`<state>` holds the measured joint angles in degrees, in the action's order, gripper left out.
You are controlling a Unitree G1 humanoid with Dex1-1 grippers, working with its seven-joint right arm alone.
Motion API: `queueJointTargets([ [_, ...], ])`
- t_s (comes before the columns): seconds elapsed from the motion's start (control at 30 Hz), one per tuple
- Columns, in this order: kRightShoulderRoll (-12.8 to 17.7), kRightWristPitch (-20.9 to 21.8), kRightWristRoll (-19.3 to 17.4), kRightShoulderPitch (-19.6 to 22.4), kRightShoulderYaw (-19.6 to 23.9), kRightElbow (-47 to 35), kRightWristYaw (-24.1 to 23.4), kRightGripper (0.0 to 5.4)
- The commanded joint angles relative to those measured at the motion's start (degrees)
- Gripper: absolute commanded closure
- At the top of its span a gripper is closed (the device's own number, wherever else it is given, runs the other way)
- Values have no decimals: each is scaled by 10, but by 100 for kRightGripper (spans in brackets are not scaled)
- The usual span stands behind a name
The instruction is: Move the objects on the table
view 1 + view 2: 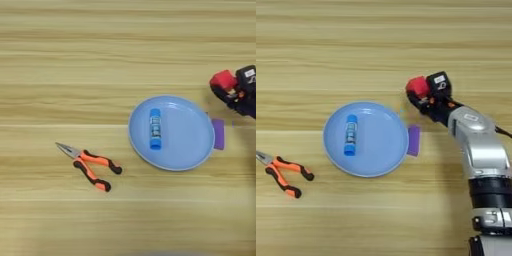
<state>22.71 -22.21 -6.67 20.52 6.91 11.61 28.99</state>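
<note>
A large light-blue plate lies right of the table's middle. A blue glue stick with a white label lies inside it, on its left half. A small purple bar lies flat on the wood against the plate's right rim. Orange-and-black pliers lie to the plate's left, jaws pointing up-left. My right gripper is up and to the right of the plate, shut on the small red cube, which sits above the table just beyond the plate's upper-right rim.
The silver forearm runs from the bottom right corner up to the gripper, covering the table's right side. The wood-grain table fills both views, with bare wood along the far side and along the near edge.
</note>
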Motion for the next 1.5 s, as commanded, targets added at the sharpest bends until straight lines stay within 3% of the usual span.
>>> queueJointTargets([
  [0.03, 30, 54, 13, 65, 21, 59, -28, 315],
  [0.2, 33, 85, 22, 80, 22, 140, -41, 315],
  [0.43, 35, 95, 24, 88, 19, 189, -40, 315],
  [0.53, 34, 95, 24, 89, 18, 191, -40, 258],
  [0.73, 31, 104, 23, 89, 17, 177, -39, 197],
  [1.0, 20, 108, 3, 87, 25, 83, -40, 119],
  [1.13, 16, 105, 13, 78, 9, 21, -47, 80],
  [1.23, 14, 78, 32, 72, -15, -21, -49, 41],
  [1.37, -1, 74, 16, 71, -7, -63, -51, 3],
  [1.5, -16, 78, -12, 74, -4, -85, -32, 3],
])
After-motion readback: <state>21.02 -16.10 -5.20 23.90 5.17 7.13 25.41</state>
